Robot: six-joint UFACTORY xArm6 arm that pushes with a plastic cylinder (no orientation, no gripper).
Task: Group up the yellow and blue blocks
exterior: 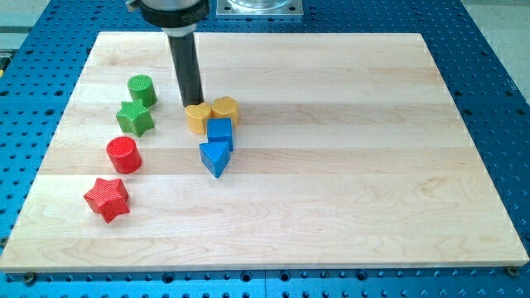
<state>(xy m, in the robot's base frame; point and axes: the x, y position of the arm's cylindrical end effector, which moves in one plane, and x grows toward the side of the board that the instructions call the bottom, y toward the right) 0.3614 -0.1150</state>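
Note:
Two yellow blocks sit side by side near the board's upper middle: a yellow heart-like block (197,117) and a yellow block with several flat sides (225,109). Just below them a blue cube (219,132) touches a blue triangular block (214,156). The four form one tight cluster. My tip (190,104) stands at the upper left edge of the yellow heart-like block, touching or nearly touching it.
At the view's left stand a green cylinder (142,89), a green star (135,118), a red cylinder (123,154) and a red star (107,199). The wooden board (348,165) lies on a blue perforated table (497,99).

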